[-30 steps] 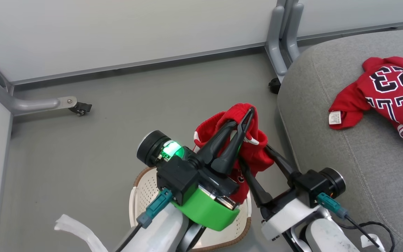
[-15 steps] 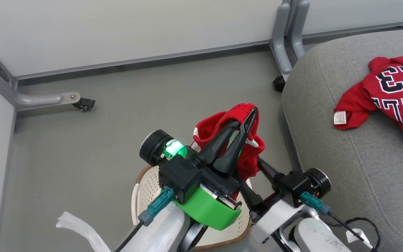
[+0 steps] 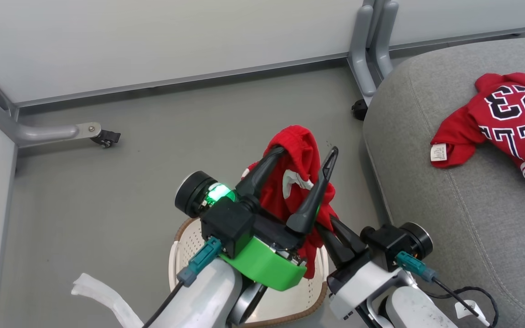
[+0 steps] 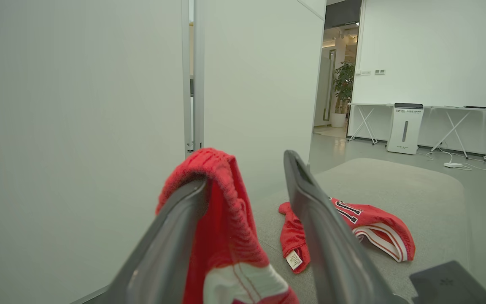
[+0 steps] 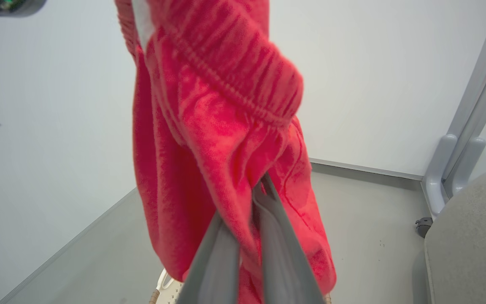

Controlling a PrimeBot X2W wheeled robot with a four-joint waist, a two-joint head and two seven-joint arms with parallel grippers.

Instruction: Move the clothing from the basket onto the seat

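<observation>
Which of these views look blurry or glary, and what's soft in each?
Head view: evenly lit and sharp, with a green light glowing but no real glare. Left wrist view: near fingers soft, jersey crisper. Right wrist view: plain red garment close and blurry.

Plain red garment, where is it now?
Head view centre: plain red garment hangs above the basket, over one finger of the left gripper, pinched by the right gripper.
</observation>
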